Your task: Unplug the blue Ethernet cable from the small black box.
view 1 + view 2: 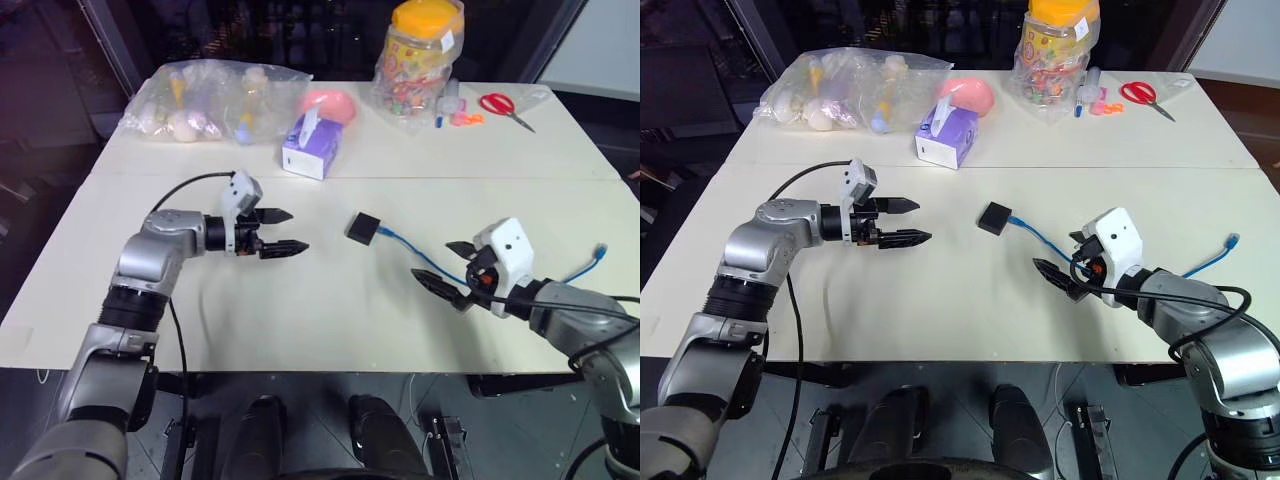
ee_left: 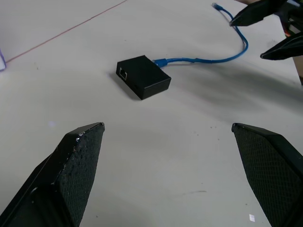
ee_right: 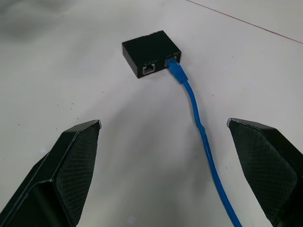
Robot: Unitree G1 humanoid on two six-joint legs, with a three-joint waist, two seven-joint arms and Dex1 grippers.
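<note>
My left pincer (image 1: 290, 230) and right pincer (image 1: 443, 266) both gape, holding nothing. At centre, the blue cable (image 1: 405, 243) sits plugged into the black box (image 1: 363, 227).

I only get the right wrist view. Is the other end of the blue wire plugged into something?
Observer: No, the blue Ethernet cable ends loose on the table, beyond the right pincer.
Operator: Where's the other arm?
Observer: The left pincer hangs open on the far side of the small black box, pointing at it.
Operator: Anything else on the table?
Observer: A purple tissue box sits farther back.
</note>
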